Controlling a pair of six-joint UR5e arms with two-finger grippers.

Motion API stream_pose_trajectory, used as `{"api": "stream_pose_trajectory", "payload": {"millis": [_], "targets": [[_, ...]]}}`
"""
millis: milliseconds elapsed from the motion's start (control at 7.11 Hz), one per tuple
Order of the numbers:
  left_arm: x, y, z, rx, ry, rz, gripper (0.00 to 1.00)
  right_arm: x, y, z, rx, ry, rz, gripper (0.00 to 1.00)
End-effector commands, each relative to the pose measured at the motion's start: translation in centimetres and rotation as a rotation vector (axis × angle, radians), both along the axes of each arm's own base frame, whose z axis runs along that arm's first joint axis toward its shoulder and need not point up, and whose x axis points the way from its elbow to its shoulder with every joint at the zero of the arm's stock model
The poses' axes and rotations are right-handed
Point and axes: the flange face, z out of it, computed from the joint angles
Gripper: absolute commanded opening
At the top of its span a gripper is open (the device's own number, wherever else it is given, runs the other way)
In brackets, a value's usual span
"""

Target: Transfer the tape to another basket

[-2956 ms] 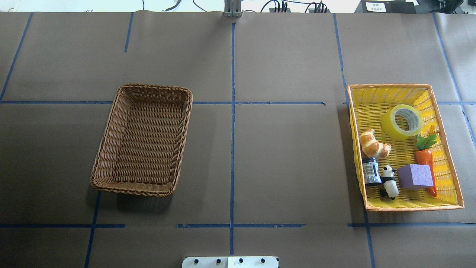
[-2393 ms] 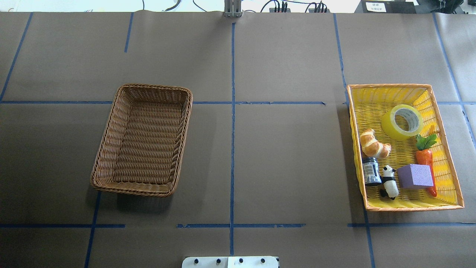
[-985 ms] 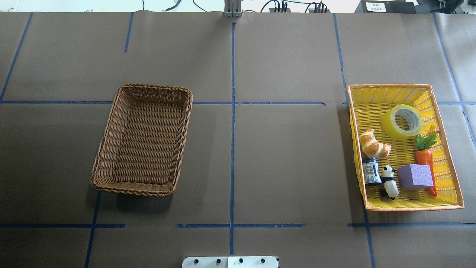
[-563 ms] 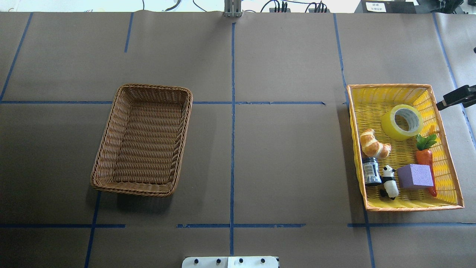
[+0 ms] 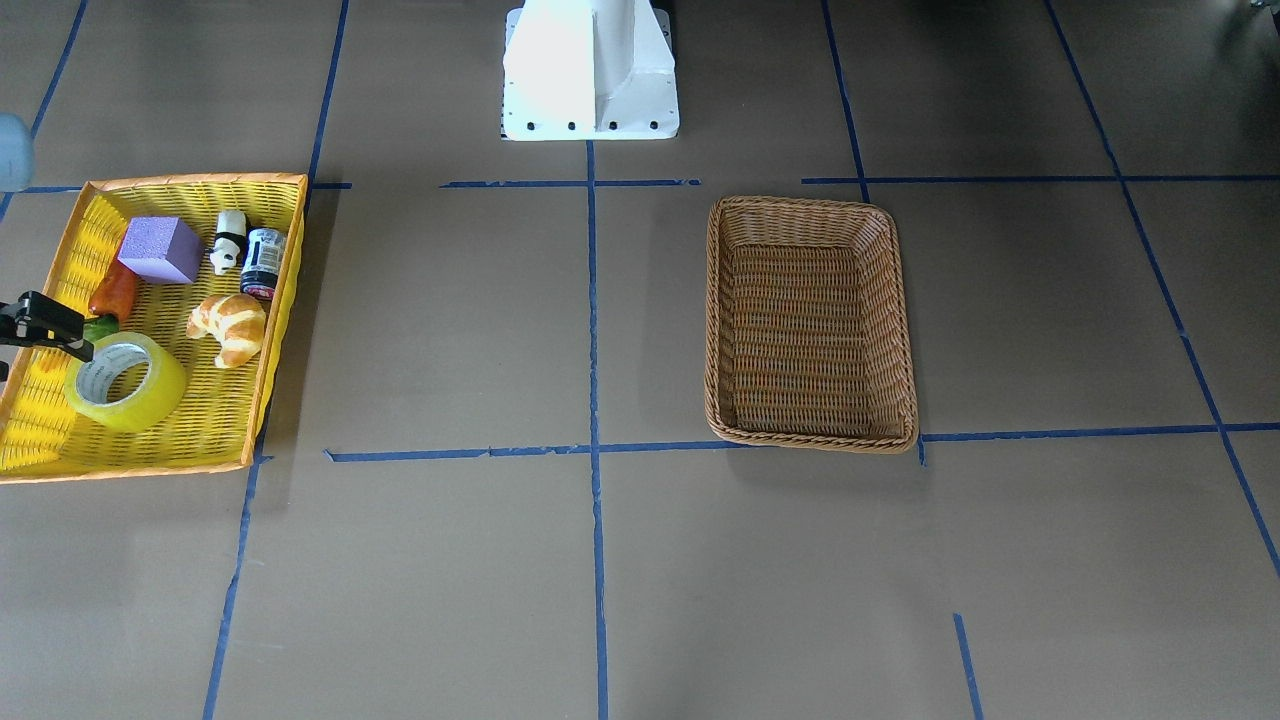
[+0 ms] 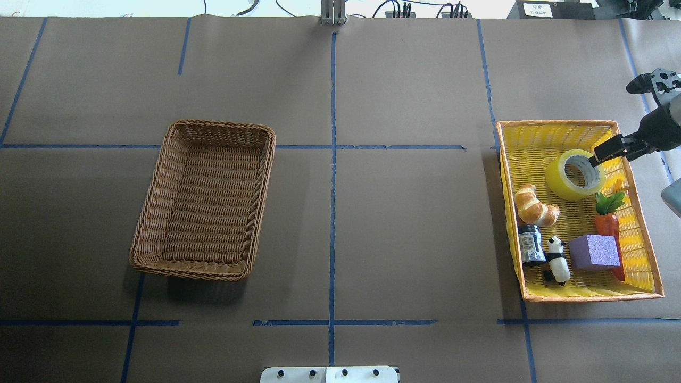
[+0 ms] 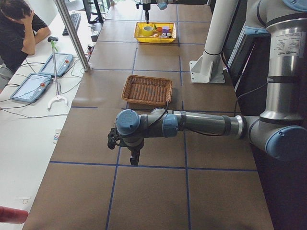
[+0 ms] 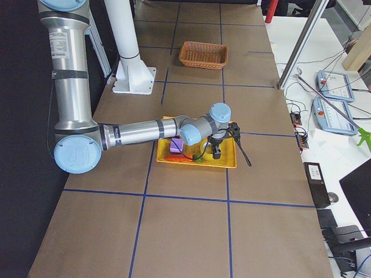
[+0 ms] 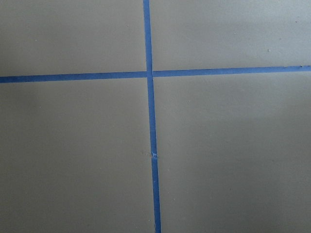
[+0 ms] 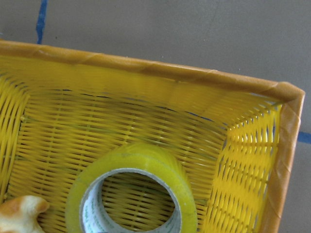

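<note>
The tape (image 6: 558,183), a yellow-green roll with a white core, lies in the far part of the yellow tray (image 6: 558,123). It also shows in the front view (image 5: 150,395) and the right wrist view (image 10: 155,160). My right gripper (image 6: 616,121) hangs open and empty above the tray's far right corner. One finger (image 6: 609,150) is over the tape's right edge, not touching it. The brown wicker basket (image 6: 266,175) stands empty on the left. My left gripper (image 7: 133,157) shows only in the exterior left view, high over bare table; I cannot tell its state.
The yellow tray also holds a croissant (image 6: 534,205), a dark jar (image 6: 531,244), a panda figure (image 6: 556,259), a purple block (image 6: 593,251) and a carrot (image 6: 607,223) near the tape. The robot's base (image 5: 590,70) stands at the table's near edge.
My right gripper has come in from the overhead view's right edge and moved left, to above the tape. The tape, both baskets and the other objects have not moved.
</note>
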Motion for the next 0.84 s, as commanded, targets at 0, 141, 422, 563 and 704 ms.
{"api": "stream_pose_trajectory", "payload": {"millis": [0, 141, 422, 563, 704], "targets": [[0.0, -0.1, -0.1, 0.002, 0.0, 0.0, 1.0, -1.8, -0.7, 0.7, -0.01, 0.007, -0.024, 0.91], [0.0, -0.1, -0.1, 0.002, 0.001, 0.0, 1.0, -2.0, -0.8, 0.7, -0.011, 0.007, -0.027, 0.83], [0.3, -0.1, -0.3, -0.002, 0.057, -0.004, 1.0, -2.3, -1.0, 1.5, -0.018, 0.023, -0.03, 0.81], [0.3, -0.1, -0.4, -0.002, 0.057, -0.005, 1.0, -2.5, -0.9, 1.9, -0.023, 0.027, -0.034, 0.77], [0.3, -0.2, -0.5, 0.001, 0.058, -0.005, 1.0, -2.8, -0.8, 2.2, -0.029, 0.029, -0.04, 0.74]]}}
